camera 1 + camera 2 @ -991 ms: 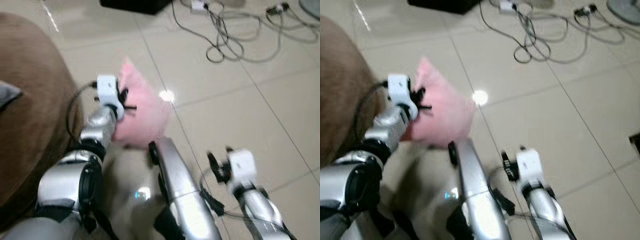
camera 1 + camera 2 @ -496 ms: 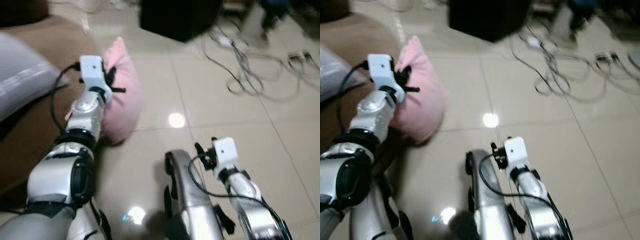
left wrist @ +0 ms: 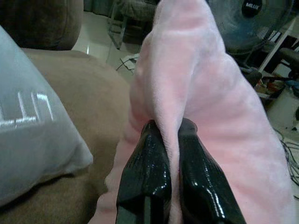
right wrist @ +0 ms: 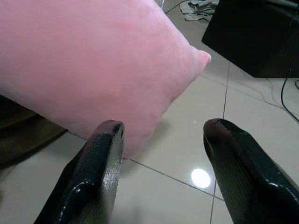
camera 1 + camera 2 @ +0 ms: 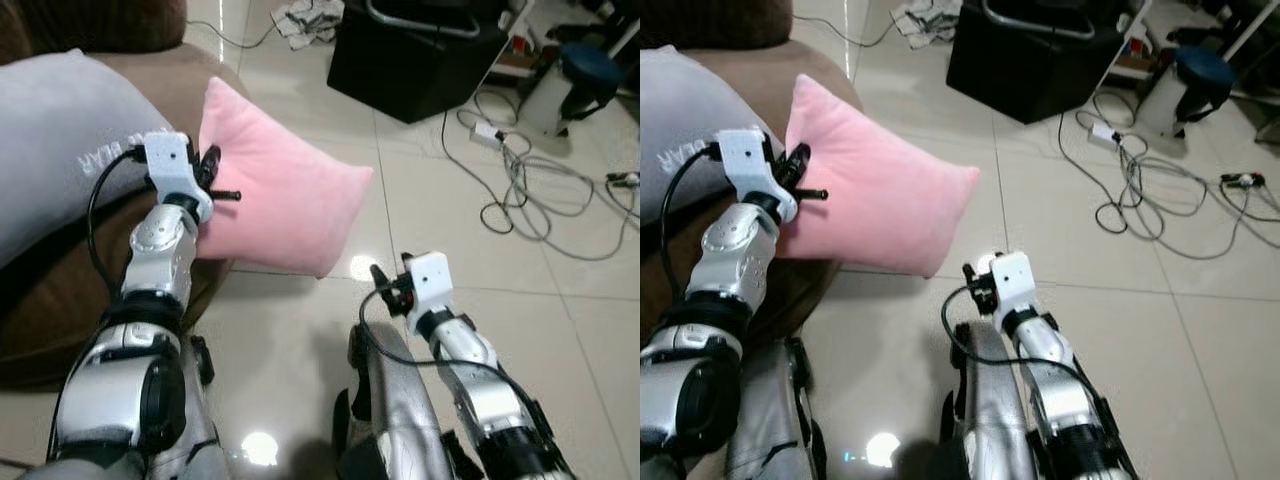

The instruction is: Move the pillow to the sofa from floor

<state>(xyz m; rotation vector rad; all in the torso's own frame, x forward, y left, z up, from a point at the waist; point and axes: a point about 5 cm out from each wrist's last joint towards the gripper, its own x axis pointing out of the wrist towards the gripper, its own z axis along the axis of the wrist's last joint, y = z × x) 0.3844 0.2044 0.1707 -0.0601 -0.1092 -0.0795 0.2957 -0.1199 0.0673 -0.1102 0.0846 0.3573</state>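
Left wrist view: left gripper (image 3: 172,154) fingers clenched on soft pink plush pillow (image 5: 275,190), lifted off floor, overhanging brown sofa (image 5: 60,300) edge. Right gripper (image 4: 161,149) released, idle. Remaining: set down, release.

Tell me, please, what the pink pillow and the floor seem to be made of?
The pink pillow looks like soft plush fabric: matte, fuzzy, and creased where the left pincer pinches it. The floor seems glazed tile: glossy, with grout lines and lamp reflections.
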